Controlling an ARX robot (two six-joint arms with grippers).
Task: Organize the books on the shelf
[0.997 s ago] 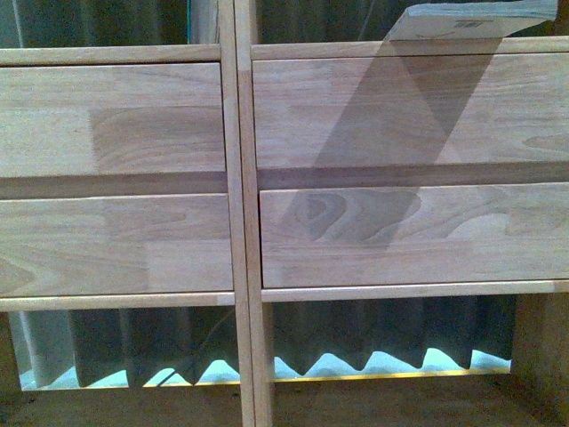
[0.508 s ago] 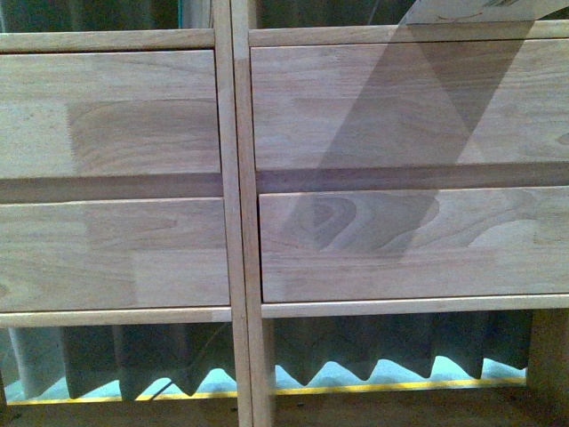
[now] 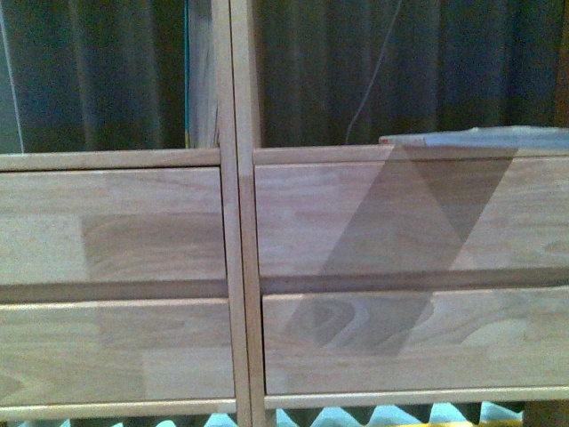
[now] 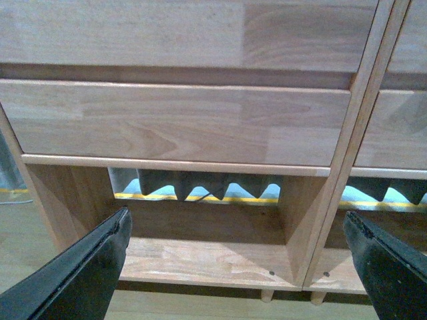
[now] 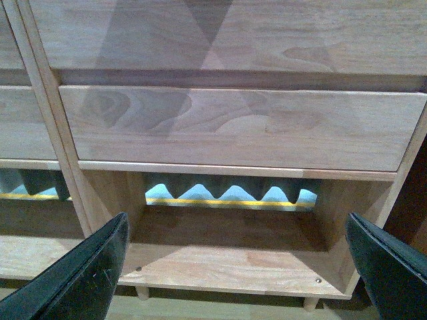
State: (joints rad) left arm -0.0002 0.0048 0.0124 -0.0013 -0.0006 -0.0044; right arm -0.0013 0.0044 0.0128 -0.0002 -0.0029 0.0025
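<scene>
The light wood shelf [image 3: 236, 267] fills the front view, with its four drawer fronts and a central upright. A thin pale book [image 3: 480, 139] lies flat on the board above the right drawers, its edge showing at the right; its cover is not visible. The teal book stands in the upper left bay, only its thin edge showing. My left gripper [image 4: 237, 270] is open and empty, facing the shelf's lower left bay [image 4: 200, 257]. My right gripper [image 5: 237, 270] is open and empty, facing the lower right bay [image 5: 227, 260]. Neither gripper shows in the front view.
A dark pleated curtain [image 3: 382, 71] hangs behind the open upper bays. A yellow floor line [image 5: 227, 202] shows through the lower bays. Short peg legs [image 4: 267, 295] hold the unit above the wooden floor.
The front view has risen: the drawers sit lower in frame, the open upper bays and curtain now show, and the flat book appears lower, at the right.
</scene>
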